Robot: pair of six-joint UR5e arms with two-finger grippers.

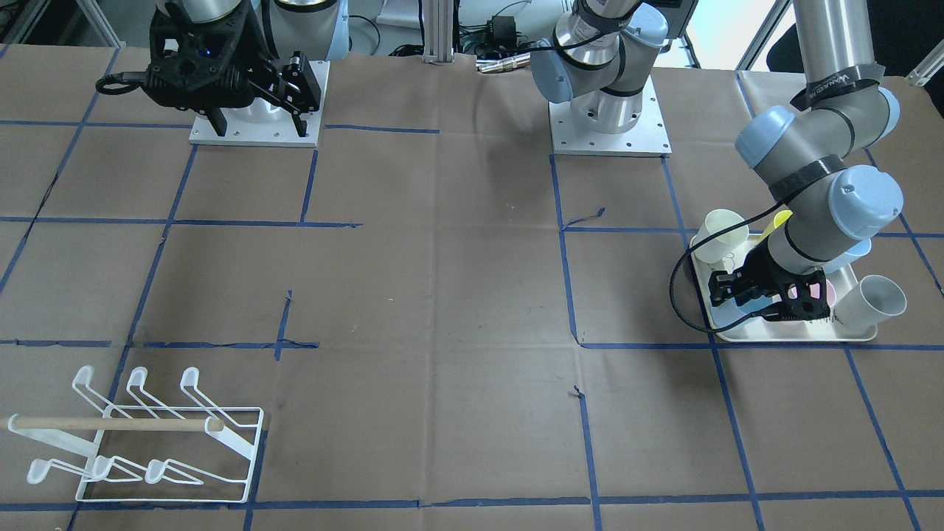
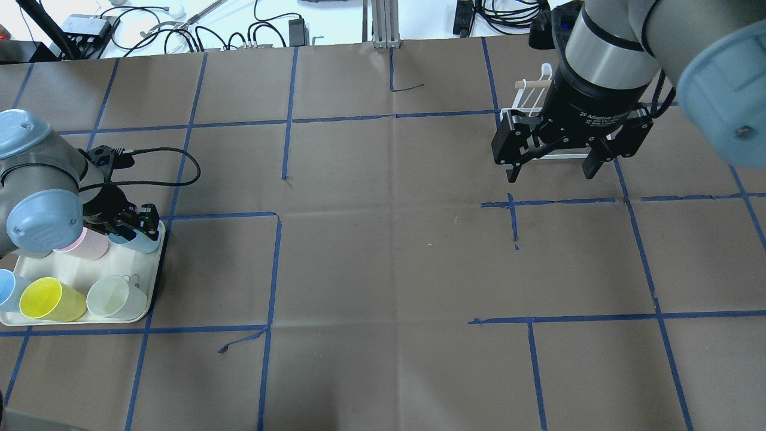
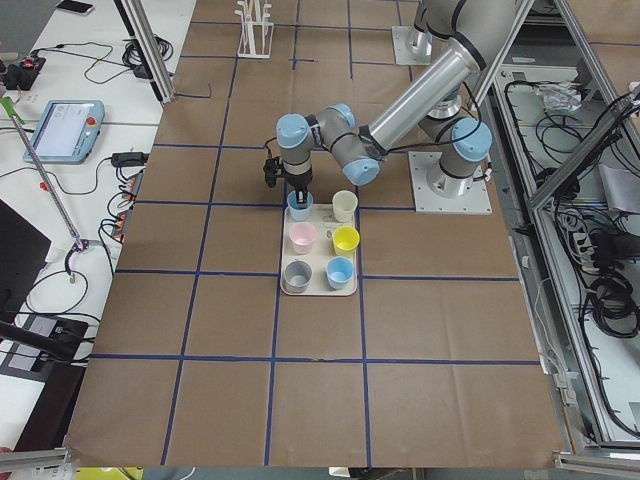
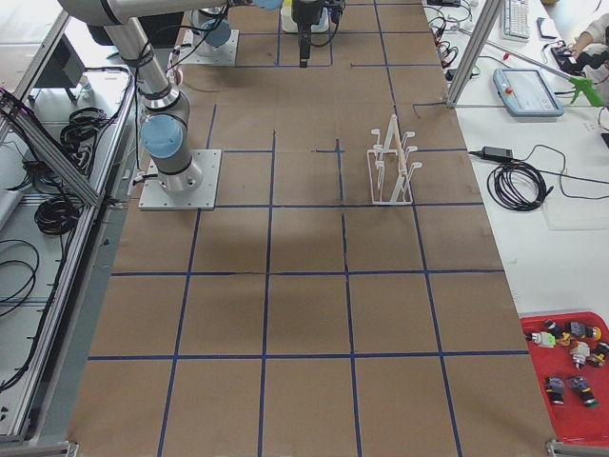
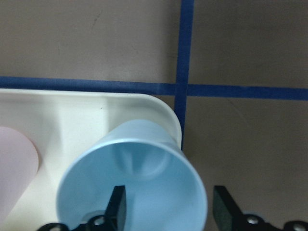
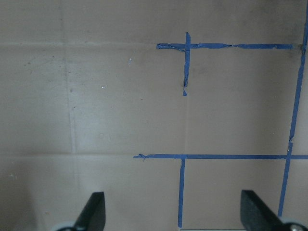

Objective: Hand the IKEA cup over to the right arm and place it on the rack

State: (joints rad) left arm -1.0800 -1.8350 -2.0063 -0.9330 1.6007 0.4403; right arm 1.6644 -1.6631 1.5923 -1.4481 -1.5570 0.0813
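Note:
A light-blue IKEA cup (image 5: 132,187) stands upright in the far corner of the cream tray (image 2: 84,272). My left gripper (image 5: 171,207) is open over it. One finger (image 5: 118,204) sits inside the cup and the other (image 5: 224,207) outside its rim. The same cup (image 2: 142,240) shows beside my left gripper (image 2: 133,222) in the overhead view. The right arm (image 2: 604,60) hangs high over the table with my right gripper (image 2: 550,170) open and empty. The white wire rack (image 1: 147,435) with its wooden dowel stands at the table's far side, partly hidden behind the right arm in the overhead view.
More cups stand on the tray: pink (image 2: 90,244), yellow (image 2: 51,299), pale green (image 2: 116,297), another blue (image 2: 7,287) and a grey one (image 1: 874,302). Brown paper with blue tape lines (image 2: 395,239) covers the table between the arms. A black cable (image 2: 173,161) loops from the left wrist.

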